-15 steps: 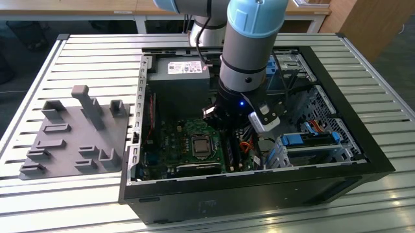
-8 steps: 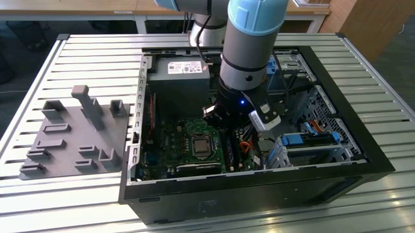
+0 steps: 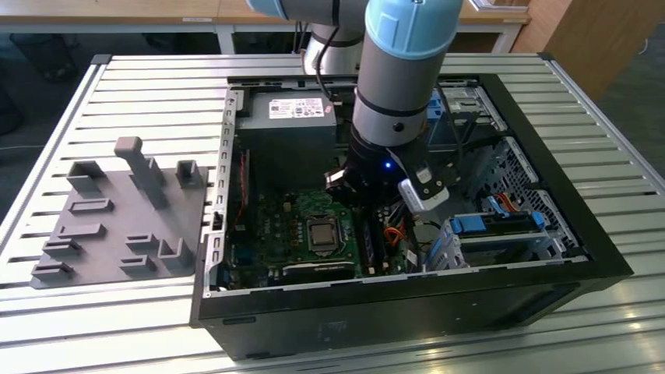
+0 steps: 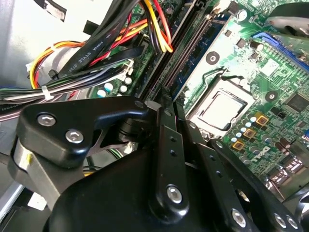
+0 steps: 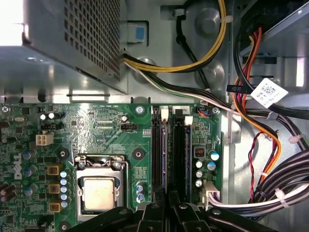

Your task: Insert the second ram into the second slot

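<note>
Stick: memory stick (image 5: 165, 154) edge-up in slot, near motherboard (image 5: 96, 121) edge by cables (image 5: 289, 166).
Fingers: gripper (image 5: 167, 198) clenched thin over stick's end.
Handling: probably light, stiff, fragile; hold long edges, avoid contacts.

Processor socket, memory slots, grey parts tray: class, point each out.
Processor socket (image 5: 98, 192), first wrist view, metal lid centre.
Memory slots (image 5: 159, 150), first wrist view, dark slot body.
Grey parts tray (image 3: 104, 234), exterior view, flat base.

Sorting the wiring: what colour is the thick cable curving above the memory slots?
Yellow cable, clearest in the first wrist view.
</note>
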Controlling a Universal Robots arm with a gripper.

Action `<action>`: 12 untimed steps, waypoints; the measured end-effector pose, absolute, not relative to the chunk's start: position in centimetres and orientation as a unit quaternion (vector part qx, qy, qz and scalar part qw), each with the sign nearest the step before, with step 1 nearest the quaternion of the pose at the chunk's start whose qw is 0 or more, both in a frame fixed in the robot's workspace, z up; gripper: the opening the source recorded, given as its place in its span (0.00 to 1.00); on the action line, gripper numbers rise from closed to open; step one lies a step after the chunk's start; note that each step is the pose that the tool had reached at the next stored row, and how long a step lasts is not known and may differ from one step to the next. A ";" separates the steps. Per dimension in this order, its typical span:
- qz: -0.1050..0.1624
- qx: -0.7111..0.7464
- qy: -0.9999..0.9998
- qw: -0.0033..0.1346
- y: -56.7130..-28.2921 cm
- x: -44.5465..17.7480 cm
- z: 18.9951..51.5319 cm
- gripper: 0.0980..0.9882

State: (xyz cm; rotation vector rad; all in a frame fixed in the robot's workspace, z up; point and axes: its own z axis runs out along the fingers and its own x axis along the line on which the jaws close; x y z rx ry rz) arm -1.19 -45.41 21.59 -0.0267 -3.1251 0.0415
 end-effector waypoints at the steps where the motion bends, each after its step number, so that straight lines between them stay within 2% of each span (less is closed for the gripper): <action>1: 0.013 -0.009 -1.000 0.008 -45.4 -1.2 21.6 0.04; 12: 0.013 -0.009 -1.000 0.008 -45.4 -1.2 21.0 0.04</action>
